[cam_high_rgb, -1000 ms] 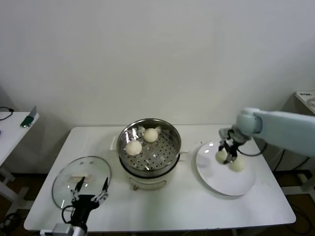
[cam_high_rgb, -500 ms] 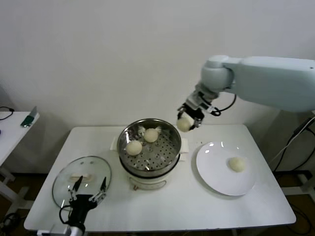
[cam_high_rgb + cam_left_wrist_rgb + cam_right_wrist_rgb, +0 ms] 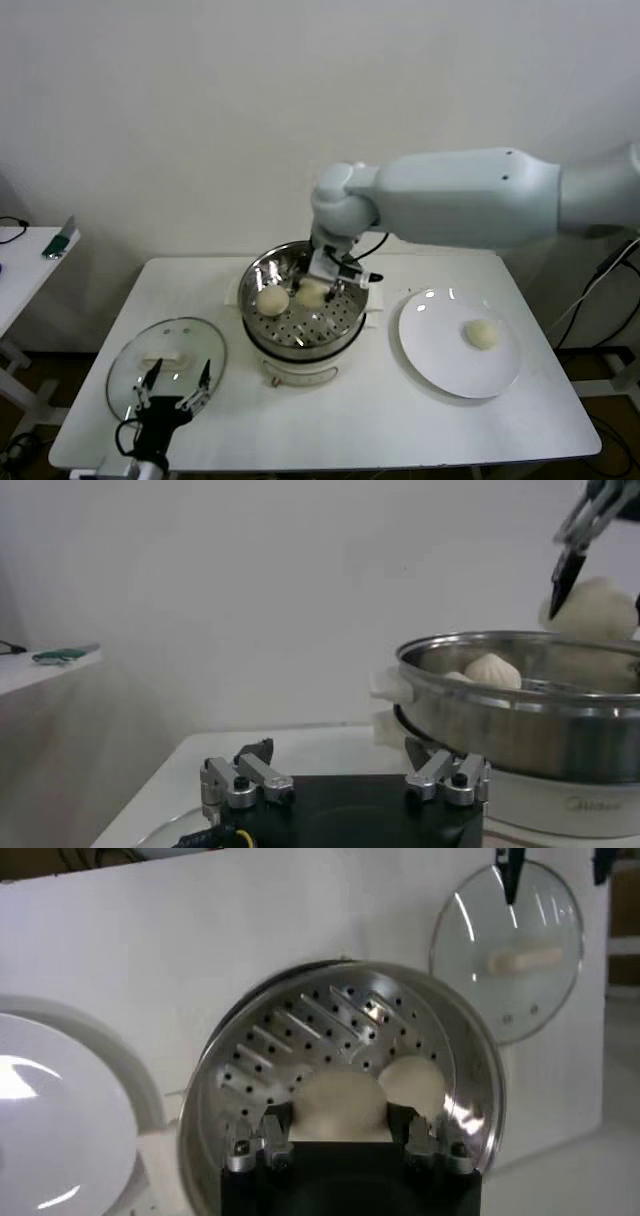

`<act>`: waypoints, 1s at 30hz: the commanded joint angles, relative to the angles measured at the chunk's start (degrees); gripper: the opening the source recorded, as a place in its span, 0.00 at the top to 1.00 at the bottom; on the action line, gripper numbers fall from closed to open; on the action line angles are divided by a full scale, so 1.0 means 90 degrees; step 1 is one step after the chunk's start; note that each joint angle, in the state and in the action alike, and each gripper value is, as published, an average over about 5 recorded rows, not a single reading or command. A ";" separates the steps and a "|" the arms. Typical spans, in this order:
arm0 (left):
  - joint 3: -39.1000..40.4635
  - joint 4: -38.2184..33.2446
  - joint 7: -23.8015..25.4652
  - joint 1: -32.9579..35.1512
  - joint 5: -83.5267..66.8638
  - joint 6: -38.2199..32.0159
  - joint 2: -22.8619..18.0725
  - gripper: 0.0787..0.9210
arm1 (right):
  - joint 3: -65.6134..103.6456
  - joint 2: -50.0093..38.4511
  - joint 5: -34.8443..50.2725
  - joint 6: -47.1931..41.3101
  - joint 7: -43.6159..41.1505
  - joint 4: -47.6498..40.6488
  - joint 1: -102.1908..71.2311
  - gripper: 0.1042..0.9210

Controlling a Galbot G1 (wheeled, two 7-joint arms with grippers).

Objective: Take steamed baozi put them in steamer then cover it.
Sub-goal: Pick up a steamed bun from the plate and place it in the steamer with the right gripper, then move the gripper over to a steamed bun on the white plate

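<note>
Right gripper (image 3: 318, 284) clamped on steamed baozi (image 3: 343, 1104), held over steamer (image 3: 304, 307) above perforated tray. Further baozi (image 3: 272, 300) on tray, left part of steamer. One baozi (image 3: 483, 333) on white plate (image 3: 440, 350), right of steamer. Left gripper (image 3: 178, 391) spread wide, holding nothing, above glass cover (image 3: 135, 373), which lies left of steamer on table (image 3: 380, 420).

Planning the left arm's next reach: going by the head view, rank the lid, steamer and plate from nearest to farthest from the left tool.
1. Lid: right at the open left tool, which hangs over its near edge at the table's front left.
2. Steamer: mid-table, to the right of the lid.
3. Plate: on the table's right side, beyond the steamer.
</note>
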 commanded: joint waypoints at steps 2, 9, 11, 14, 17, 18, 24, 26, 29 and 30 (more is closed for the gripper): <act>0.0000 0.0030 -0.0006 -0.0001 -0.0003 -0.0013 -0.0013 0.12 | -0.0028 0.0452 -0.0648 0.0109 0.0145 -0.0180 -0.0854 0.35; -0.0024 0.0030 -0.0007 -0.0001 -0.0004 -0.0017 0.0012 0.12 | -0.0051 0.0476 -0.0808 0.0009 0.0306 -0.0401 -0.1149 0.35; -0.0026 0.0020 -0.0007 0.0012 -0.0006 -0.0022 0.0017 0.12 | -0.0041 0.0490 -0.0831 -0.0008 0.0355 -0.0446 -0.1220 0.35; -0.0018 0.0000 -0.0007 0.0032 -0.0006 -0.0027 0.0018 0.12 | -0.0039 0.0507 -0.0844 -0.0021 0.0462 -0.0497 -0.1266 0.34; -0.0016 -0.0023 -0.0006 0.0044 -0.0003 -0.0026 0.0017 0.12 | -0.0027 0.0492 -0.0805 -0.0014 0.0489 -0.0516 -0.1204 0.28; -0.0017 -0.0032 -0.0005 0.0049 -0.0003 -0.0028 0.0017 0.12 | -0.0016 0.0472 -0.0750 -0.0002 0.0460 -0.0516 -0.1143 0.24; -0.0013 -0.0070 0.0001 0.0058 0.0006 -0.0035 0.0019 0.12 | 0.0059 0.0186 0.0122 0.0177 -0.0077 -0.0546 -0.0490 0.13; -0.0004 -0.0076 0.0002 0.0051 0.0008 -0.0034 0.0017 0.12 | 0.0057 -0.0012 0.0449 0.0207 -0.0310 -0.0549 -0.0211 0.12; 0.0001 -0.0082 0.0004 0.0033 0.0010 -0.0033 0.0020 0.12 | -0.0004 -0.0472 0.0961 0.0213 -0.0597 -0.0605 0.0184 0.12; 0.0000 -0.0084 0.0005 0.0028 0.0010 -0.0033 0.0022 0.12 | -0.0060 -0.0646 0.1167 0.0197 -0.0676 -0.0640 0.0301 0.12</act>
